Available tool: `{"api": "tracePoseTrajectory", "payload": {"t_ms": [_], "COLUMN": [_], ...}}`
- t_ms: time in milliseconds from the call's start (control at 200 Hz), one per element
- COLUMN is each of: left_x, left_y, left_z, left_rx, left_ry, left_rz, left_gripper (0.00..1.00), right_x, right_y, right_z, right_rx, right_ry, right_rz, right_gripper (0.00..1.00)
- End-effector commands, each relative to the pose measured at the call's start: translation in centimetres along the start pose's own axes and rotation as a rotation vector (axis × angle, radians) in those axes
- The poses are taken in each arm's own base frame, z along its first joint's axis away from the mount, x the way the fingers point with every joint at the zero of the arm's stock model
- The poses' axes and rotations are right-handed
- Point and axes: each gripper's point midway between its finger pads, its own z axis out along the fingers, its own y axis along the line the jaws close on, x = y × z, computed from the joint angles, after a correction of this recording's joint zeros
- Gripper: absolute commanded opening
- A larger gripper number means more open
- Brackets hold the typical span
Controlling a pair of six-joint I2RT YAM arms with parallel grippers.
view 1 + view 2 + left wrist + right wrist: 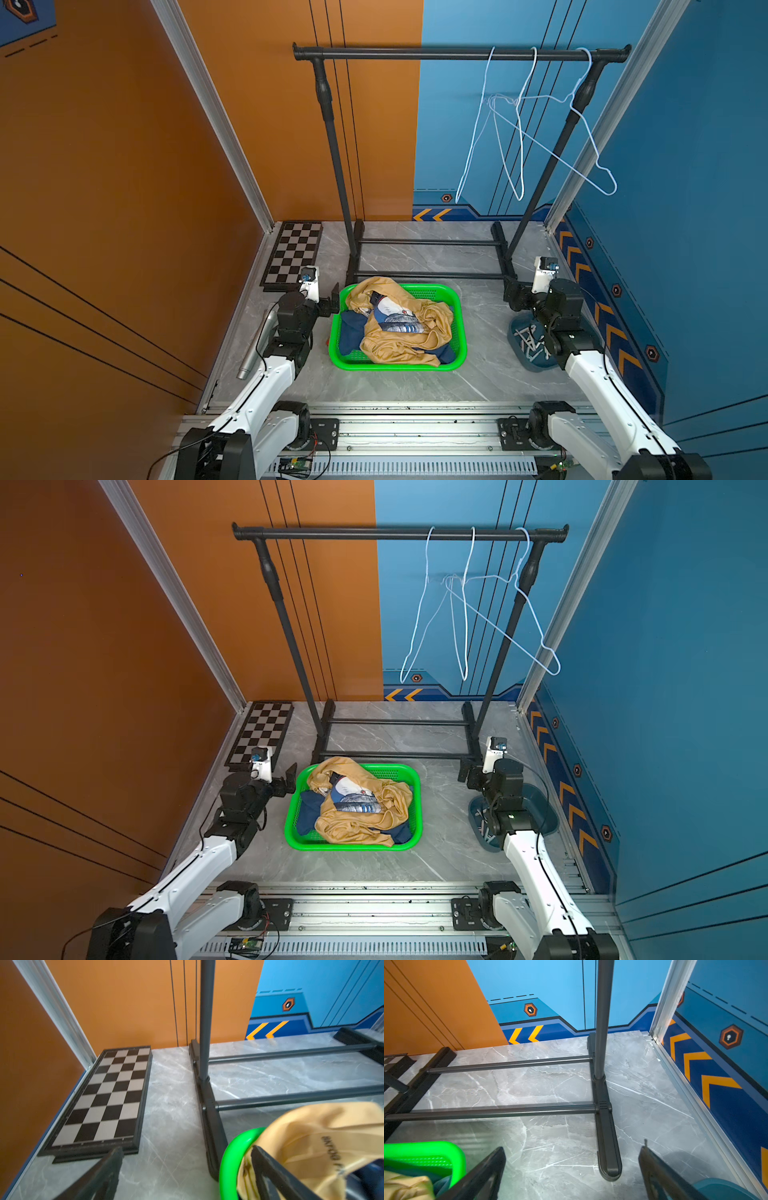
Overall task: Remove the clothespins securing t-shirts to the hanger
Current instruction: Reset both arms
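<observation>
Lying in the tub [537, 365] at three o'clock of the basket [395, 366], the clothespins [530, 341] look light, stiff and slick: pinch mid-body. Left gripper [186, 1152] and right gripper [572, 1149] gape, empty

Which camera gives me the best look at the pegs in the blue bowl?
A top view: pale pegs lie in the blue bowl, though the right arm hides part. The right wrist view catches only the bowl's rim; the left wrist view shows neither.

Left claw [186, 1148] and right claw [572, 1147] both gape wide and empty, held low, pointing forward
</observation>
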Motion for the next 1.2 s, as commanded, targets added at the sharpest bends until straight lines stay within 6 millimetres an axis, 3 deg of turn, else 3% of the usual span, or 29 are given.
{"api": "tracePoseTrajectory", "payload": {"t_ms": [0,130,350,500,651,711,821,1196], "left_x": [0.5,2.7,4.1,4.4,6.2,5.9,6.1,6.0], "left_y": [0.9,1.4,1.9,2.7,1.3,1.0,2.1,0.6], "left_z": [0.5,1.7,3.7,4.2,5.5,5.8,5.5,5.7], "left_rx": [-0.029,-0.039,-0.027,-0.045,0.022,0.032,-0.034,0.047], "left_ry": [-0.042,-0.011,0.015,0.003,-0.012,-0.029,-0.024,-0.027], "left_rz": [-0.008,0.014,0.000,-0.048,-0.019,-0.001,-0.023,0.007], "left_gripper": [0.98,0.98,0.98,0.98,0.98,0.98,0.98,0.98], "right_x": [-1.3,0.1,2.3,3.9,4.5,4.9,5.6,7.7], "right_y": [-1.0,-1.6,-2.2,-3.1,-3.4,-3.1,-2.9,-2.5], "right_z": [1.2,2.8,5.1,5.1,5.4,5.7,6.2,6.8], "right_rx": [0.036,0.059,0.080,0.123,0.129,0.115,0.102,0.080], "right_ry": [-0.102,-0.103,-0.086,-0.069,-0.103,-0.104,-0.112,-0.137], "right_rz": [0.022,0.017,0.010,-0.024,-0.036,-0.037,-0.047,-0.074], "right_gripper": [1.00,1.00,1.00,1.00,1.00,1.00,1.00,1.00]}}
